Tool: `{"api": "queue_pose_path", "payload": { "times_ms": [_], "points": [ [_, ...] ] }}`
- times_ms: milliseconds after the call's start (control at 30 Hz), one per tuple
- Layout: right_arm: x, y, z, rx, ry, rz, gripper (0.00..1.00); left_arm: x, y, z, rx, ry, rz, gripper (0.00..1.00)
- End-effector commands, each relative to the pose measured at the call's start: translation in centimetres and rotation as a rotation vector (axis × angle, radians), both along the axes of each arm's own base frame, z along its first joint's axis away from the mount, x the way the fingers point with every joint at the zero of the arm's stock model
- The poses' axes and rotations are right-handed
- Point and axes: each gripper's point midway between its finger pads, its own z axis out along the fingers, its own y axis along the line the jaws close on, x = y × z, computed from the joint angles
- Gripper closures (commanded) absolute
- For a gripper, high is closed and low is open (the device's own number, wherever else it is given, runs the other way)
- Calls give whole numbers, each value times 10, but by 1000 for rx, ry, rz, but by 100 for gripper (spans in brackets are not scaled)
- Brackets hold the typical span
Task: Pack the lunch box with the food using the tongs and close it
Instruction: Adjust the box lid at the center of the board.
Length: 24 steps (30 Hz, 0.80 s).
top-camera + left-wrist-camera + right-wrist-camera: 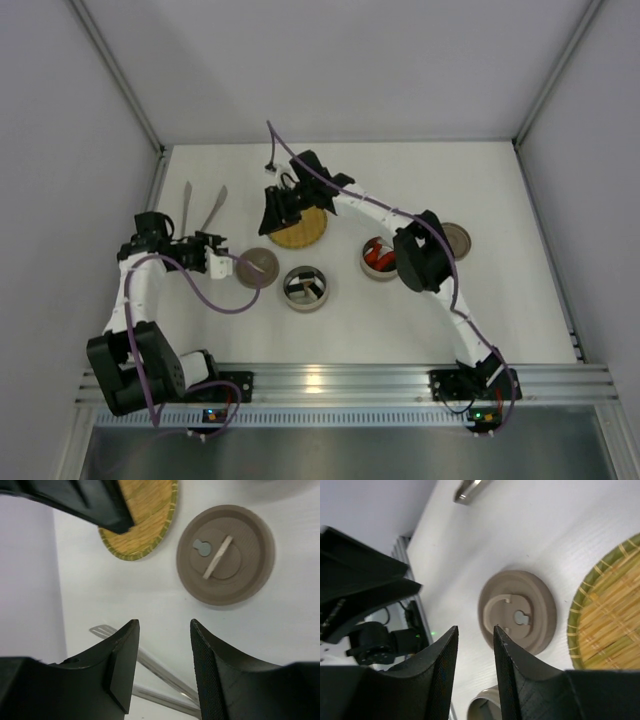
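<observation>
**White bench, grey walls: tongs lie ungripped, both hands empty**

White bench [500,300] boxed in by pale grey walls [60,150]. The tongs [162,670] lie flat toward the far-left corner, tips pointing at the far edge. The left hand [164,624] hovers right over them near the joined end. It is about half open with nothing between the fingers, and I see no contact with the metal.

The right hand [475,628] hangs above the near-left rim of the woven plate [305,232], mid-bench toward the far edge. Its gap is narrow and it holds and touches nothing. The part of the plate that shows looks bare.

A brown lid [257,267] lies just left of a round metal tin [285,288] with black-and-white pieces in it, both mid-bench. What is inside that tin looks like sushi rolls. A second tin [366,270] to its right holds red-orange food pieces [378,255]. Another round lid [460,240] sits further toward the right edge. No sushi rolls are visible in the wrist views.

Step, as a judgement: the left hand is handling the tongs, either about to pick them up or just clear of them; the frames don't say which. Some food is already in a tin and nothing is closed yet.

If it's a pick-up, the next move is to drop straight down, straddle both thin arms near the joint and close gently. The arms are slim, lie flat on the bench and could slip out sideways.
</observation>
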Motion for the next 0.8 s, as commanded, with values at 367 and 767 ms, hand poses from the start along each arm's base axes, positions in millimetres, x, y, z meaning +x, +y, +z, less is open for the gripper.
{"api": "queue_pose_path", "payload": {
  "times_ms": [367, 767],
  "points": [
    [28, -95, 203, 259, -259, -88, 1, -6, -12, 3, 344, -39, -455, 48],
    [55, -229, 234, 140, -409, -307, 1, 20, -59, -23, 431, 247, -497, 53]
  ]
}}
